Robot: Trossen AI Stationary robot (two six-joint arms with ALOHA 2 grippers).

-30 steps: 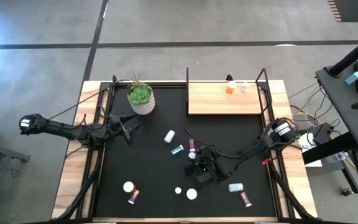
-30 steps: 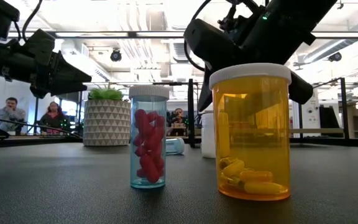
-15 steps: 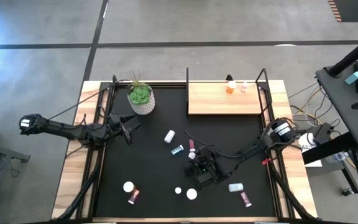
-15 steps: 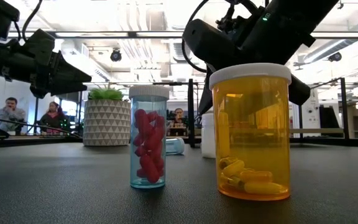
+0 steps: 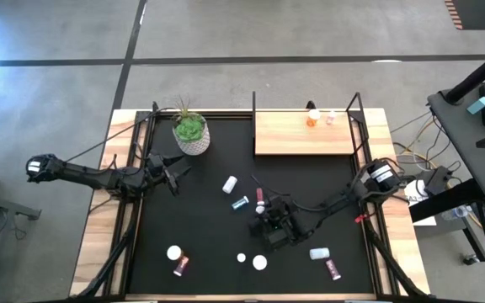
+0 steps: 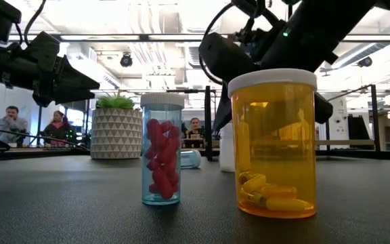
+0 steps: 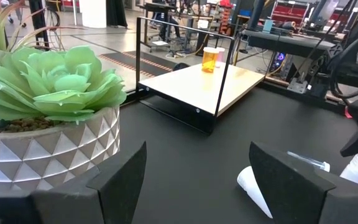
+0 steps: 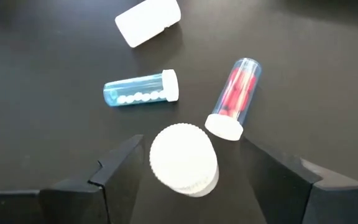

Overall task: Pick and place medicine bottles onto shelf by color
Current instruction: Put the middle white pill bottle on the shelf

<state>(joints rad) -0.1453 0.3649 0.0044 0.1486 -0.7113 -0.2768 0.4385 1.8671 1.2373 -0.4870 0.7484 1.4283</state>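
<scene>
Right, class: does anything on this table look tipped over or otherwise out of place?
Yes. Several bottles lie on their sides on the mat, among them a white bottle, a blue vial and a red-pill vial. Only two bottles stand on the shelf. The right gripper hovers open over an upright white-capped bottle.

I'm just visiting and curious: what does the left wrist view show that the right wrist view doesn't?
Only the left wrist view shows the green plant in its white patterned pot and the light-wood shelf with black posts, an orange bottle standing on it. Only the right wrist view shows the open right pincer above an upright white-capped bottle, with a lying blue tube and red-filled tube nearby. Both show the black mat.
</scene>
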